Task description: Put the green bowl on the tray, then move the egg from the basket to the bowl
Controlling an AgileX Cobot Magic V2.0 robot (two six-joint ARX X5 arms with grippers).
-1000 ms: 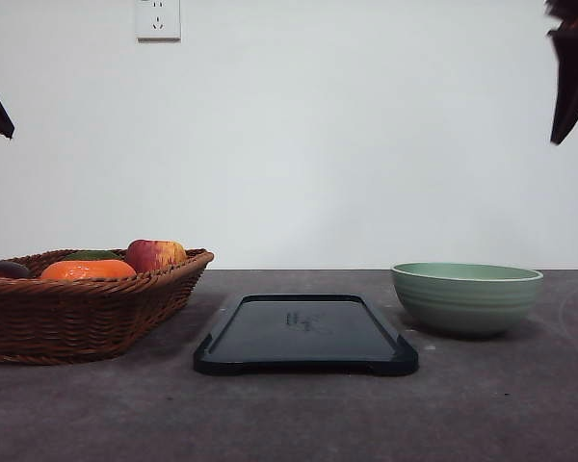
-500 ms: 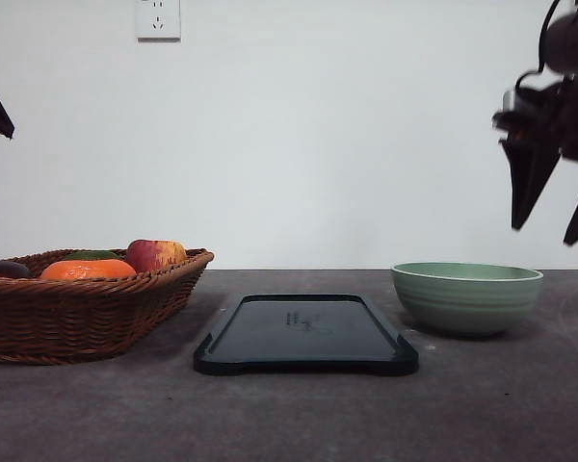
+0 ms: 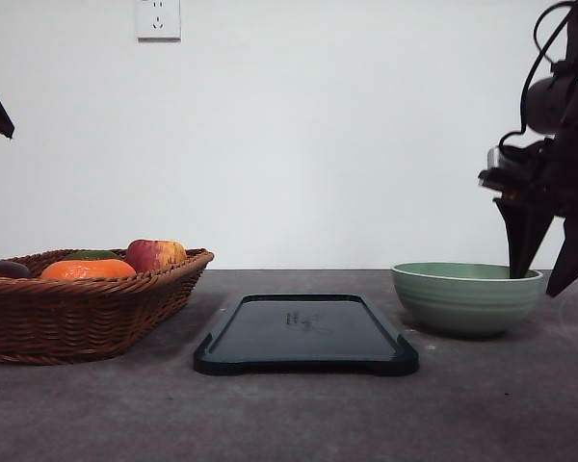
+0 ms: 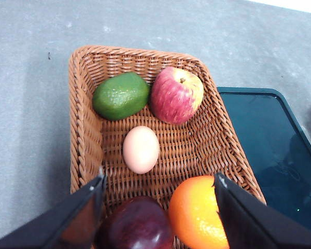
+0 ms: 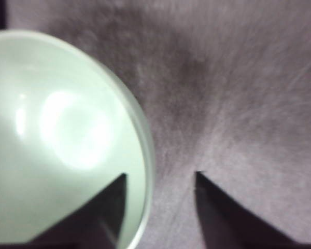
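On the left of the desk (image 3: 299,414) the basket (image 3: 82,308) is seen in the front view, holding an orange (image 3: 87,269), an apple (image 3: 154,255), a green fruit (image 3: 90,255) and a dark fruit (image 3: 2,269). In the left wrist view the egg (image 4: 141,149) lies in the middle of the basket floor, with the green fruit at about 11 o'clock from it, the apple at 1 o'clock, the dark fruit at 6 o'clock and the orange at 5 o'clock. The left gripper (image 4: 158,194) is held above the basket with its fingers (image 4: 67,218) spread wide and nothing between them; the egg is seen just beyond the gap and is not touched.

The tray (image 3: 306,335) lies bare at the centre of the desk, apart from the basket and from the bowl. Faint marks are seen on its surface, but they cannot be read. A wall socket (image 3: 158,18) is seen at 11 o'clock from the tray.

The green bowl (image 3: 467,296) stands on the desk at 3 o'clock from the tray, not on it. The right gripper (image 3: 544,279) is open and empty, one finger inside the rim and the other outside it, so that the bowl's right wall is straddled. In the right wrist view the rim (image 5: 145,150) passes between the two fingers (image 5: 225,212). Half a second earlier the right gripper was higher, above the bowl; it has since been lowered to the rim. The left gripper, basket, tray and bowl are unchanged.
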